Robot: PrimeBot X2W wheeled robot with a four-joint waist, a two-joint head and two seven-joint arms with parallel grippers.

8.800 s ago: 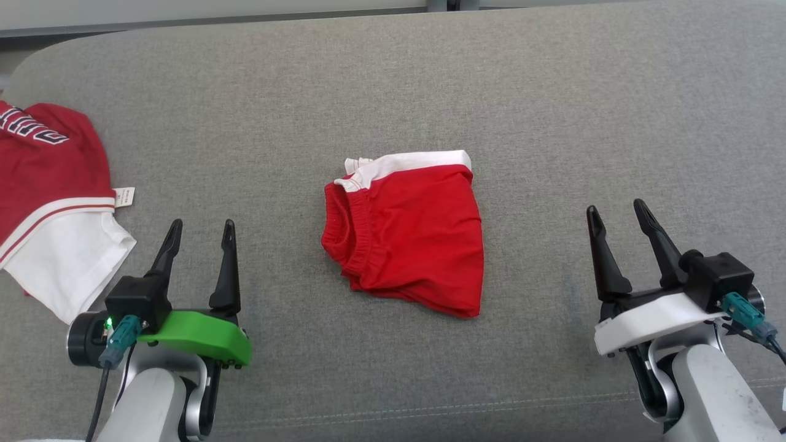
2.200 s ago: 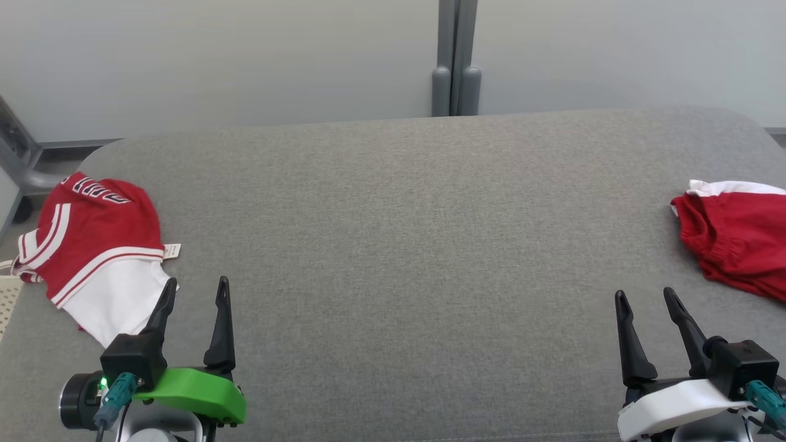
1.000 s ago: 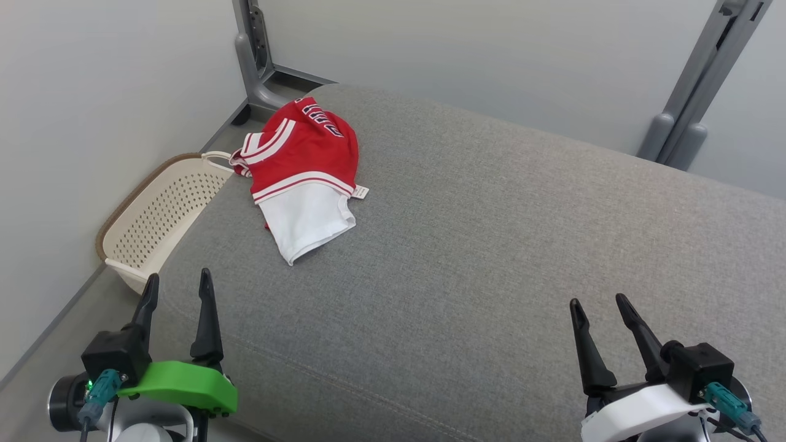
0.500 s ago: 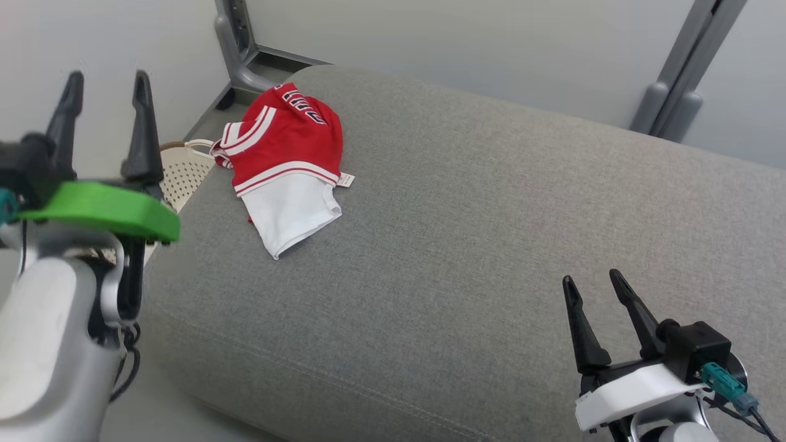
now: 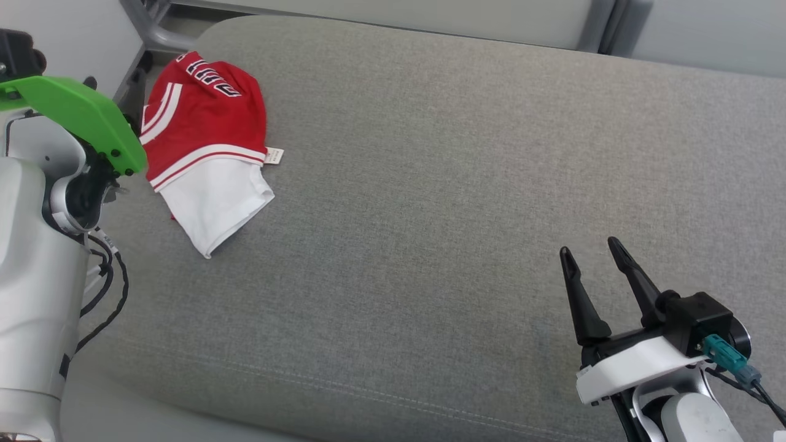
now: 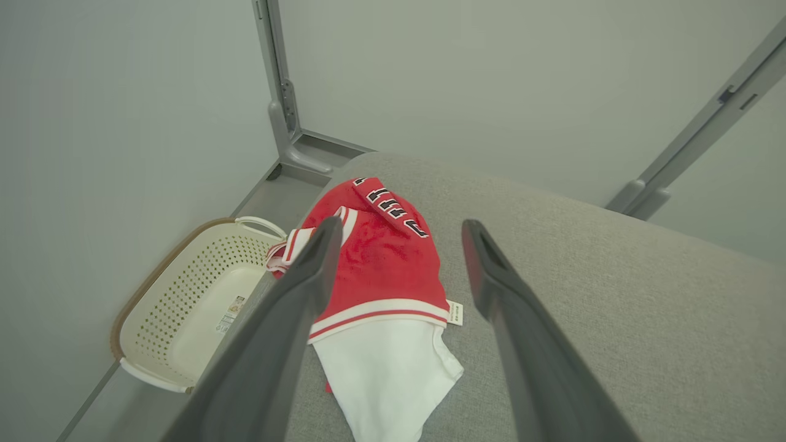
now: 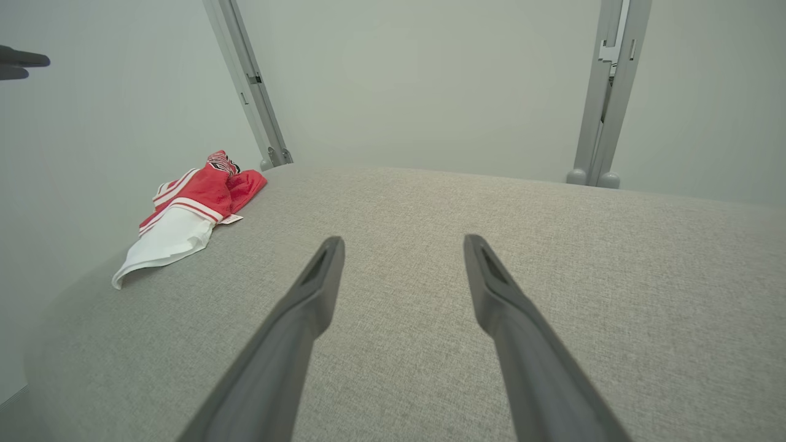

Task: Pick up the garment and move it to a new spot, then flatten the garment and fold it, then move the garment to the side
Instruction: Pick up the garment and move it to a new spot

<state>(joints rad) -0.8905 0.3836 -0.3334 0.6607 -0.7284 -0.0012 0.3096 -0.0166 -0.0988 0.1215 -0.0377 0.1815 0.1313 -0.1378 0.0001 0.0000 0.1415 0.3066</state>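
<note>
A red and white jersey (image 5: 202, 144) lies crumpled at the far left of the grey cushion (image 5: 460, 184). My left arm is raised at the left edge of the head view, showing its green wrist mount (image 5: 80, 116). In the left wrist view my left gripper (image 6: 399, 236) hangs open above the jersey (image 6: 381, 294), apart from it and holding nothing. My right gripper (image 5: 592, 252) stands open and empty low over the cushion's right front. The right wrist view has the jersey (image 7: 190, 209) far off to the left of the right gripper (image 7: 402, 245).
A cream perforated basket (image 6: 184, 307) sits on the floor just left of the cushion's end, below the jersey's edge. Grey metal posts (image 6: 279, 92) and pale walls stand behind. The cushion's rounded front edge (image 5: 307, 380) runs along the bottom of the head view.
The head camera has swung left, so the folded red shorts have left the picture. My left arm has risen from the lower left to the upper left, above the jersey. The right gripper has moved a short way.
</note>
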